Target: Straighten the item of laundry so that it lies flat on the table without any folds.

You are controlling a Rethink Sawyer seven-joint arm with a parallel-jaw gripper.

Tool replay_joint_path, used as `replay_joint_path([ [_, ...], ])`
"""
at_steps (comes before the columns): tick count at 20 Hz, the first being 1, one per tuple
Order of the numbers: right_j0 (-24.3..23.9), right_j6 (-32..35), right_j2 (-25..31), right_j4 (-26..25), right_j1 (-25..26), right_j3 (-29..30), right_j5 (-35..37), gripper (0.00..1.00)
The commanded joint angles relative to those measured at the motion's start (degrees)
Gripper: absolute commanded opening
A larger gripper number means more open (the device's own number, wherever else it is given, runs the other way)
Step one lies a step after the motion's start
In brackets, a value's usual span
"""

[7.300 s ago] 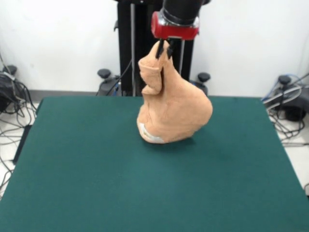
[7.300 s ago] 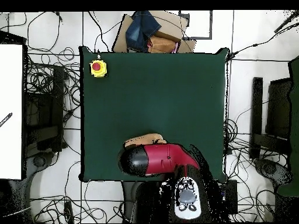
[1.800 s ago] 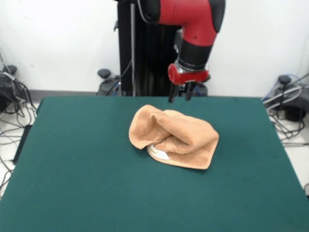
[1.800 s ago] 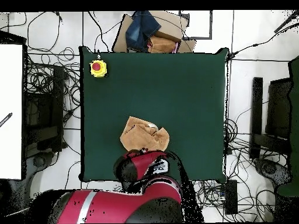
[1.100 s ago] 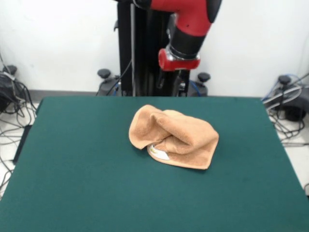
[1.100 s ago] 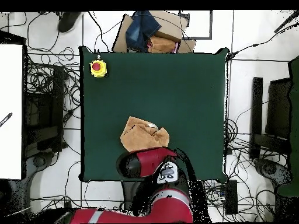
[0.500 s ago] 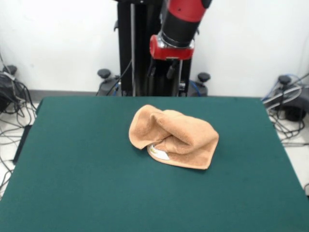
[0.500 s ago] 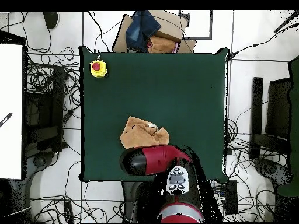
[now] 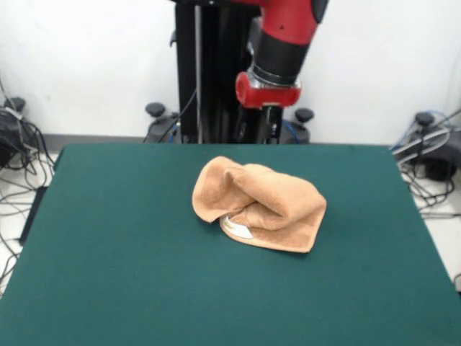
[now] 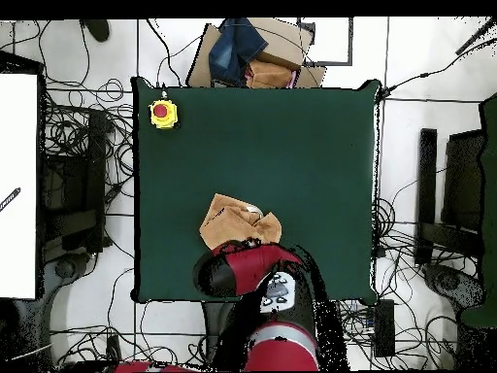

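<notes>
Up above the far edge of the bench (image 9: 108, 288), the gripper (image 9: 264, 124) hangs clear of everything; its dark fingers blend into the black column behind, so I cannot tell whether they are spread or pressed together. Nothing is held in it. Just in front of and below it, the towel (image 9: 261, 202) lies bunched on the green top, folded over itself in a rumpled heap, with a small white label (image 9: 235, 228) peeking out at its near-left underside. From overhead, the towel (image 10: 239, 222) sits near the robot's side of the bench (image 10: 311, 146), and a yellow box with a red button (image 10: 162, 113) stands at a far corner.
</notes>
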Motion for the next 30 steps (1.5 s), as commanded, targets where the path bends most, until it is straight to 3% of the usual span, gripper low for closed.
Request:
replay_joint_path([
  [1,3.7,12.1,-2.4,-2.7,7.9,5.2,-17.5,1.0],
  [6,3.5,9.6,-2.8,-2.5,7.8,7.8,-20.4,1.0],
  [19,2.3,9.1,-4.9,-2.4,14.3,8.4,-30.9,1.0],
  [24,-0.2,6.7,-0.9,-1.2,12.7,3.4,-19.8,1.0],
  [30,-1.6,6.0,3.1,3.8,13.8,-4.6,-10.4,1.0],
])
